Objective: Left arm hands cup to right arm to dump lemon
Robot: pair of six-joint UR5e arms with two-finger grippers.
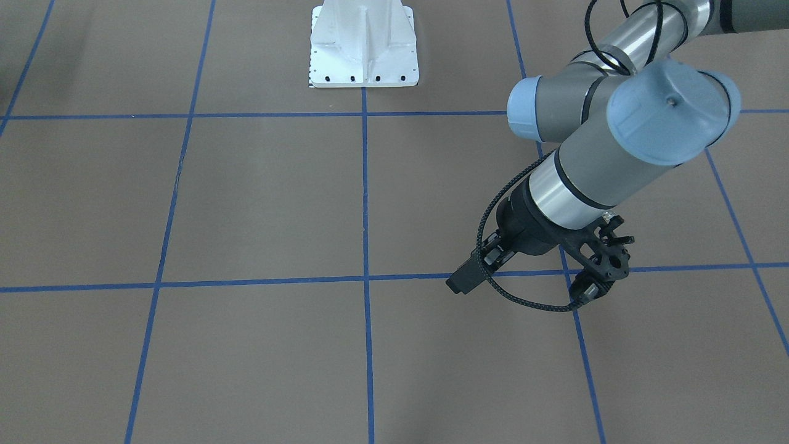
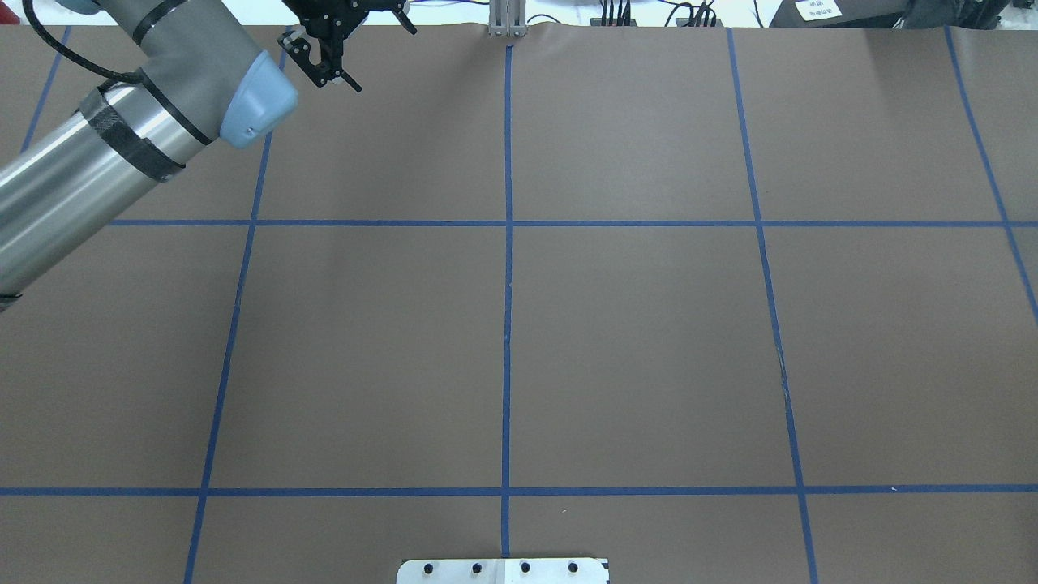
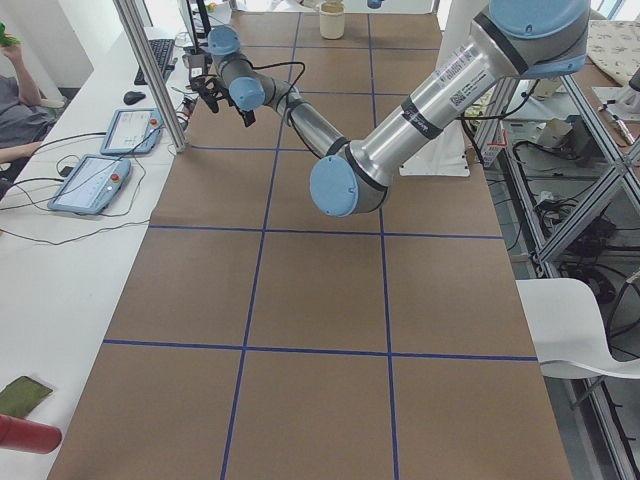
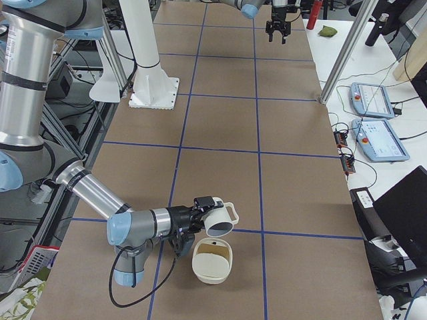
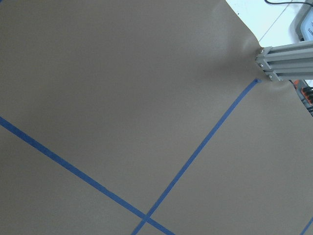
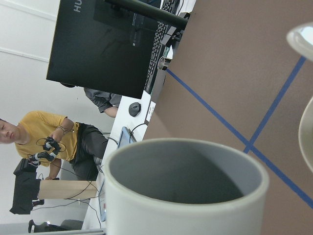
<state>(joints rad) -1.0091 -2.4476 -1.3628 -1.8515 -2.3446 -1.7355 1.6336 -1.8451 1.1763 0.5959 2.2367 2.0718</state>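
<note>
The cream-white cup [image 4: 220,219] is in my right gripper [image 4: 202,208], low over the table's near end in the exterior right view. It is tipped on its side, mouth toward a cream bowl [image 4: 208,270] just below it. The right wrist view looks straight into the cup [image 6: 186,176]: its grey inside is empty. A faint yellowish mark lies inside the bowl; I cannot tell whether it is the lemon. My left gripper [image 2: 328,69] is open and empty over the far left of the table, and also shows in the front-facing view [image 1: 461,282].
The white robot base plate [image 1: 363,55] stands at the table's middle edge. An aluminium post [image 5: 286,61] rises at the far table edge near the left gripper. Operators, tablets and a monitor [image 6: 107,44] are beyond that edge.
</note>
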